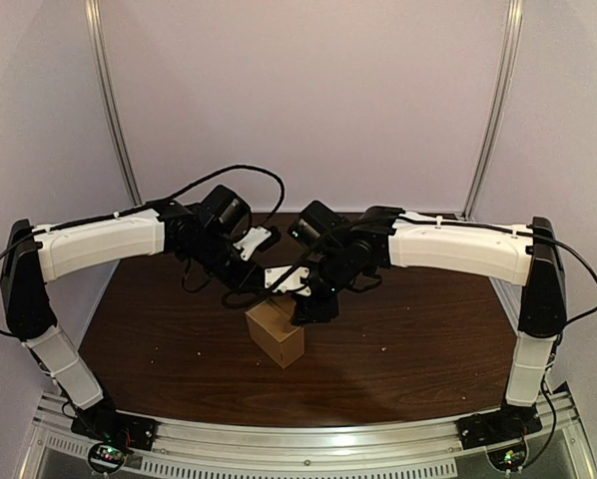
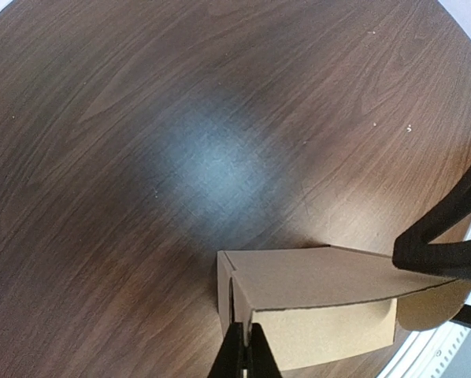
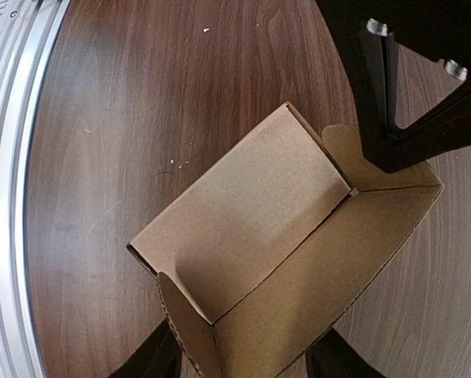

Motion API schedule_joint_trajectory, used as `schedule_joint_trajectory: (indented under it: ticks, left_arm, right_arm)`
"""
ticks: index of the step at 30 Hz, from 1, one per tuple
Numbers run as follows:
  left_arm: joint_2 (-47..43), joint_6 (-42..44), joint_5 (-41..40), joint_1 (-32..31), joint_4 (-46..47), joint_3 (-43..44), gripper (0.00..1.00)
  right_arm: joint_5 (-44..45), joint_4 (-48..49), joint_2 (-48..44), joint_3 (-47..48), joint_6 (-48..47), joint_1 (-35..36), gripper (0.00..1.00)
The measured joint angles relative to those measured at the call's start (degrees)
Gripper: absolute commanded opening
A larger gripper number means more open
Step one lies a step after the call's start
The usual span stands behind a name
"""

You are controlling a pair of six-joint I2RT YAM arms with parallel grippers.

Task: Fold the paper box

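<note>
**Brown box between two claws**

The brown cardboard box (image 1: 276, 334) sits on the dark brown wooden worktop (image 1: 428, 339), a little below the middle of the top view. Both black and white arms reach in from the sides and meet right over it.

The box is open on top. In the right wrist view you can look straight into it. One long wall leans out toward the lower right of that frame, and a rounded flap sticks out at the upper right end.

The left claw (image 2: 244, 354) shows at the bottom middle of its own view. Its two fingers are squeezed almost flat together, with a thin edge of the box wall running up from between them. It looks like it is pinching that wall.

The right claw (image 3: 243, 362) is spread wide. One finger shows at the lower left and the other at the lower right of its own view, with the near end of the box between them. I cannot tell if those fingers press on the card. In the left wrist view, one black finger lies against the top of the box at the right edge of the frame.

A few tiny white crumbs (image 3: 176, 164) lie on the wood to the left of the box. A shiny silver rail (image 3: 7, 197) runs down the left side of the right wrist view.
</note>
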Motion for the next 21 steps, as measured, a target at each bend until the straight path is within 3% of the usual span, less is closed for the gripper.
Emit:
schedule_joint_trajectory:
  ticks: [21]
  left_arm:
    - [-0.1,-2.2,-1.6,-1.7,0.0,0.0,0.0]
  right_arm:
    - [-3.3,-3.8,0.0,0.0,-2.7,0.0,0.55]
